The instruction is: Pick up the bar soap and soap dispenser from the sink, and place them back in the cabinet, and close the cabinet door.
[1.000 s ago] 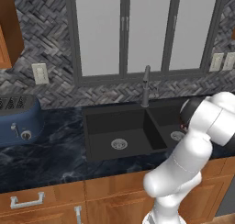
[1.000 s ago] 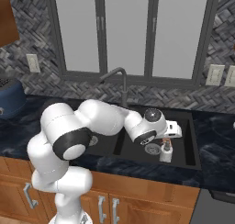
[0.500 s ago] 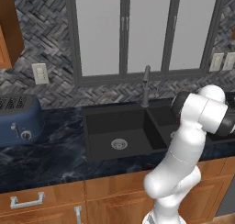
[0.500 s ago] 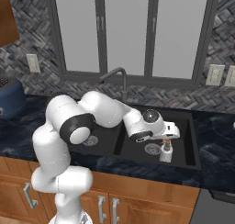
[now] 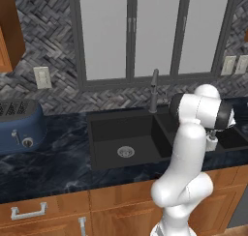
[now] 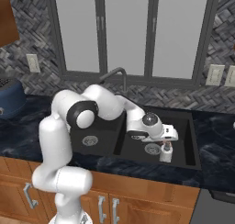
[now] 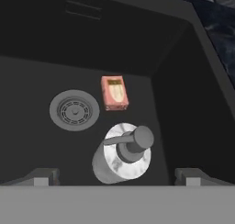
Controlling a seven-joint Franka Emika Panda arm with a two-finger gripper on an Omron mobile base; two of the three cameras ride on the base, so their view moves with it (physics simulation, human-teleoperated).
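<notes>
The hand view looks down into the right basin of the black sink (image 7: pixel 183 94). A grey soap dispenser (image 7: pixel 124 155) stands upright just under my gripper (image 7: pixel 117 177), whose fingertips (image 7: pixel 43 176) are spread wide on either side of it, not touching. The pinkish bar soap (image 7: pixel 114 92) lies flat on the basin floor beyond the dispenser, beside the round steel drain (image 7: pixel 74 110). In the right base view my gripper (image 6: pixel 168 141) hovers right over the dispenser (image 6: pixel 165 153). A brown wood cabinet (image 5: pixel 9 32) shows at the upper left edge.
The dark curved faucet (image 6: pixel 114 74) rises behind the divider between the basins. The left basin (image 5: pixel 121 138) has its own drain. A blue toaster (image 5: pixel 19 126) stands on the dark counter at the left. Grey-framed window panes (image 5: pixel 145 32) fill the wall behind.
The arm's elbow has swung up and toward the left. The hand stays over the right basin above the dispenser, sinking slightly.
</notes>
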